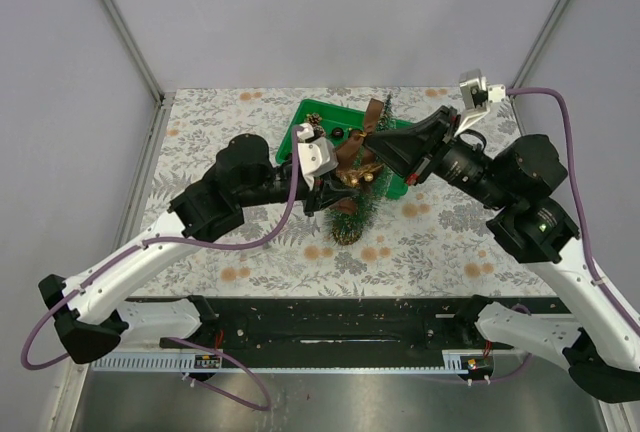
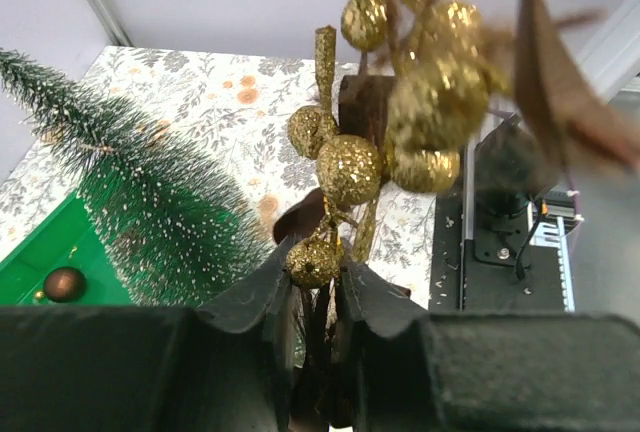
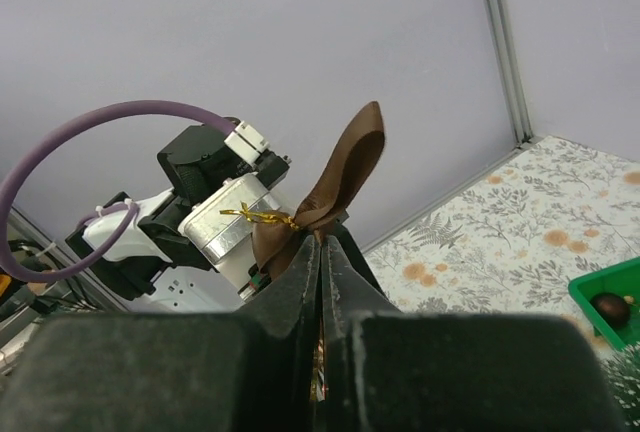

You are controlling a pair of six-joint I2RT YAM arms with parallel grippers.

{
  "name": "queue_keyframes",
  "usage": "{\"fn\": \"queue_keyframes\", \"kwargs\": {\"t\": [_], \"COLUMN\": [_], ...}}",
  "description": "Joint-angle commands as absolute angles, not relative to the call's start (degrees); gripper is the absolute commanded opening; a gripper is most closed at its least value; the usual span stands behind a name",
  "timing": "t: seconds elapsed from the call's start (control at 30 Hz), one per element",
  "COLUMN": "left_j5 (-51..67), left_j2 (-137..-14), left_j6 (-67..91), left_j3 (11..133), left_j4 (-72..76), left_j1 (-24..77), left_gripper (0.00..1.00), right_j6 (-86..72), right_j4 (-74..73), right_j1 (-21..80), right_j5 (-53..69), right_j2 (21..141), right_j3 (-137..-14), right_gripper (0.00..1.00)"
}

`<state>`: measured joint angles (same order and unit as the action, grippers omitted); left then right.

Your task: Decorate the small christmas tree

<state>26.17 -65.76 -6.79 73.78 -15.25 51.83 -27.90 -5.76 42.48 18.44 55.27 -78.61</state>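
1. Top external view. The small christmas tree [image 1: 350, 214] sits mid-worktop [image 1: 440, 242] at the near edge of the green tray [image 1: 308, 117], its disc base toward the arms. It stands upright. The left gripper [image 1: 338, 182] and right gripper [image 1: 373, 144] meet just above it, with a gold berry sprig [image 1: 362, 174] and a brown ribbon bow [image 1: 350, 147] between them.

2. Left wrist view. The left fingers [image 2: 250, 302] are drawn narrow around the sprig's stem, with the glitter berries fanned above them. The frosted tree shows to the left, apart from the sprig. A brown bauble [image 2: 64, 283] rests in the tray.

3. Right wrist view. The right fingers [image 3: 290, 292] are pressed together on the knot of the ribbon bow, which carries a gold wire tie. The left wrist is close behind.

4. Assessment. The step in hand appears to be a transfer or two-handed hold of one decoration; nothing is seen on the tree yet. The next move likely calls for one gripper to let go and the other to carry the stem into the bristles, pushed deep enough to lodge without tipping the tree.
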Motion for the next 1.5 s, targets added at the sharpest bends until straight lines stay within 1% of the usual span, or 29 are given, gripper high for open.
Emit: {"fn": "queue_keyframes", "kwargs": {"t": [0.0,0.13,0.27,0.5,0.67,0.77,1.47], "left_j5": [23.65,21.45,16.88,15.74,15.47,16.26,12.48], "left_j2": [-62.93,-62.4,-63.37,-68.55,-73.73,-75.58,-68.82], "left_j6": [-9.22,-11.16,-13.27,-15.64,-17.22,-17.05,-16.79], "left_j3": [71.9,71.37,72.94,78.91,84.8,86.22,74.63], "left_j4": [-13.88,-14.15,-12.75,-12.22,-14.84,-16.26,-14.06], "left_j1": [51.94,51.86,51.86,51.86,51.86,51.86,51.24], "left_gripper": [0.22,0.22,0.22,0.22,0.22,0.22,0.23], "right_j6": [-25.14,-23.47,-21.45,-19.25,-17.32,-16.0,-5.98], "right_j4": [-5.35,-7.73,-9.84,-11.51,-10.55,-9.41,-3.34], "right_j1": [43.15,43.07,43.07,43.15,43.15,43.07,43.07], "right_j5": [13.54,6.0,-1.21,-9.83,-15.11,-17.92,-27.77], "right_j2": [52.13,49.05,46.41,43.77,43.07,43.33,51.5], "right_j3": [-76.38,-72.96,-69.18,-65.57,-64.51,-63.99,-62.23], "right_gripper": [0.0,0.0,0.0,0.0,0.0,0.0,0.0]}}
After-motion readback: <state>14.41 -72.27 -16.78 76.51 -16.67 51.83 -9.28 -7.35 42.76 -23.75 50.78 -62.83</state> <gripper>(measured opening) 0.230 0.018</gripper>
